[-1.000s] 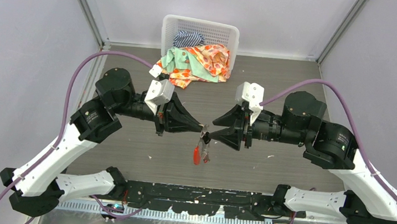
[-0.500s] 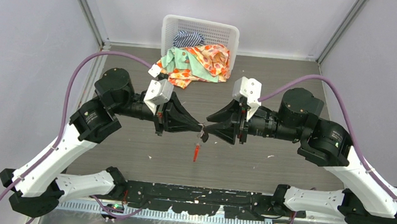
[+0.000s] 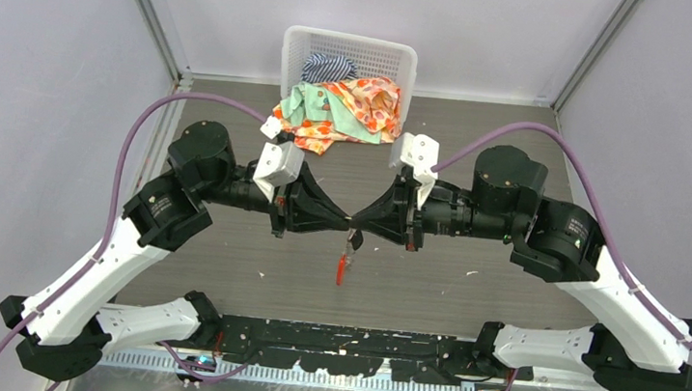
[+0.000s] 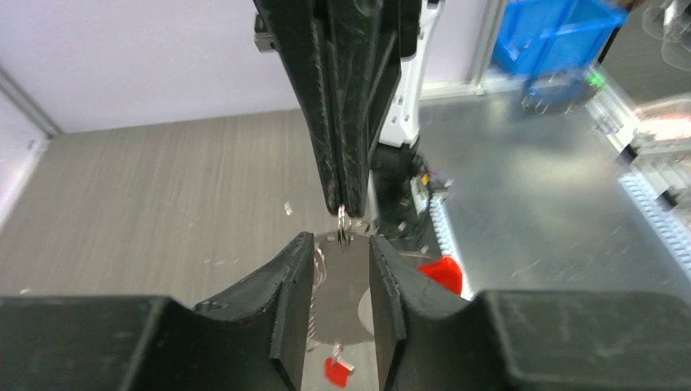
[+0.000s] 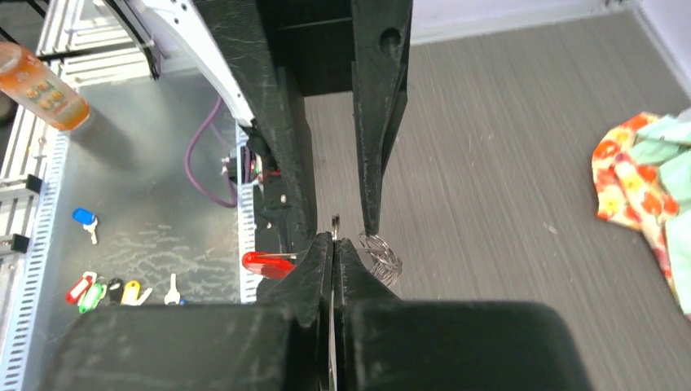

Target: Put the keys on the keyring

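The keyring (image 3: 350, 243) hangs in mid-air between both arms, its long red tag (image 3: 341, 270) dangling lowest. My right gripper (image 5: 335, 244) is shut on the grey ring (image 5: 335, 223), and silvery loops (image 5: 381, 257) hang beside it. My left gripper (image 4: 342, 244) faces it tip to tip, its jaws standing apart on either side of the ring (image 4: 343, 221) and not pressing it. In the left wrist view a small red-headed key (image 4: 334, 368) shows low down between those jaws. A dark piece (image 3: 357, 241) hangs by the ring; whether it is the black-headed key I cannot tell.
A white basket (image 3: 290, 49) stands at the back of the table, with patterned clothes (image 3: 342, 108) spilling out in front of it. Several coloured keys (image 5: 106, 289) and a blue one (image 5: 85, 218) lie on the metal surface beyond the table's near edge.
My right gripper moved left onto the ring and shut on it. My left gripper, shut on the ring before, has opened its jaws. The bunch swung a little.
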Motion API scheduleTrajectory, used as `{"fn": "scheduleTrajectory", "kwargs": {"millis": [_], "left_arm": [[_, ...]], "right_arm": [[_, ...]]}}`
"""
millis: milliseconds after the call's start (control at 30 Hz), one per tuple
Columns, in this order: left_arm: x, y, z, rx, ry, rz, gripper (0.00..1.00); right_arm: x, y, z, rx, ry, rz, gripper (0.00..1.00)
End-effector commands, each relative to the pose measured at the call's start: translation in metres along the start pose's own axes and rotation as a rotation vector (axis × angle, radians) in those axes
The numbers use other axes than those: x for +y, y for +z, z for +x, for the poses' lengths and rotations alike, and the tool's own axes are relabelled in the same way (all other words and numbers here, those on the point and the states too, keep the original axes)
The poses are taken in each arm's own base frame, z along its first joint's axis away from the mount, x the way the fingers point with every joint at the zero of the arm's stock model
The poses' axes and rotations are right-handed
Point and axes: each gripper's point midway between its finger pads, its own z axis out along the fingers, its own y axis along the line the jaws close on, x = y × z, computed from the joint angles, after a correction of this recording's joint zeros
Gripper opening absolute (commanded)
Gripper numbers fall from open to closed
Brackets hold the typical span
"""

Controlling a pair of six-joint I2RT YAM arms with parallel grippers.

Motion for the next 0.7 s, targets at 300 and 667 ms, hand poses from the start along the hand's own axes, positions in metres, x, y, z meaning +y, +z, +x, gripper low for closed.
{"fn": "scheduleTrajectory", "kwargs": {"millis": [300,667], "left_arm": [[0.008,-0.013,0.037,0.158,0.225,0.002,0.29],[0.011,-0.017,0.071,0.238,0.257,0.000,0.24]], "right_arm": [[-0.006,0.020,0.047,0.329,0.165,0.013,0.01],[-0.002,0.032,0.049,0.349,0.189,-0.029,0.01]]}}
